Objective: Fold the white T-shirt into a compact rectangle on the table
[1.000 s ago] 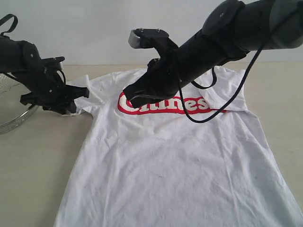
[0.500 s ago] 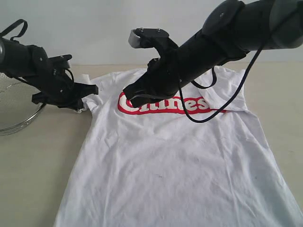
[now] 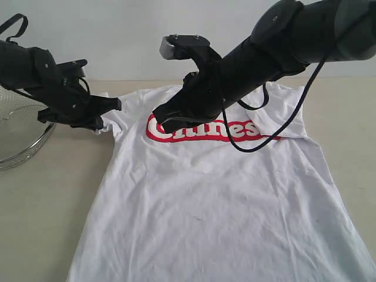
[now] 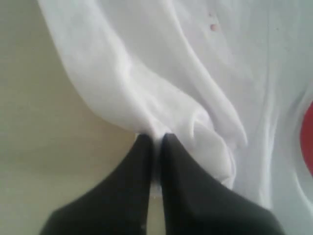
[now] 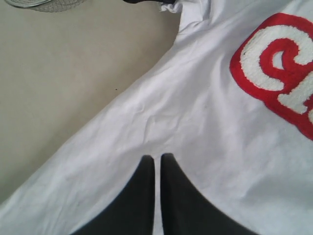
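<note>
Flat on the table (image 3: pixel 47 205), the white T-shirt (image 3: pixel 211 200) lies chest-up, its hem toward 6 o'clock of the exterior view and its collar toward 12. The red band (image 3: pixel 247 129) of white lettering crosses the chest, partly hidden by the right arm.

At about 10 o'clock of the shirt, the left gripper (image 3: pixel 108 113) is clamped on the sleeve. In the left wrist view its black fingers (image 4: pixel 142 166) are pressed together with a bunched fold of the white T-shirt (image 4: pixel 161 88) pinched at the tips of the left gripper (image 4: pixel 154 139), and the cloth rises in soft ridges off the table (image 4: pixel 29 122).

The right gripper (image 3: pixel 163 119) reaches across the middle and hangs over the chest, near the first letters of the print. Its jaws are together with nothing between them; the right wrist view shows the right gripper (image 5: pixel 156 159) over plain white cloth of the T-shirt (image 5: pixel 195 127), with the red band (image 5: pixel 266 100) to one side. The tips do not touch the cloth.

A wire mesh bowl (image 3: pixel 17 147) sits on the table at 9 o'clock, beyond the left arm and apart from the shirt.
</note>
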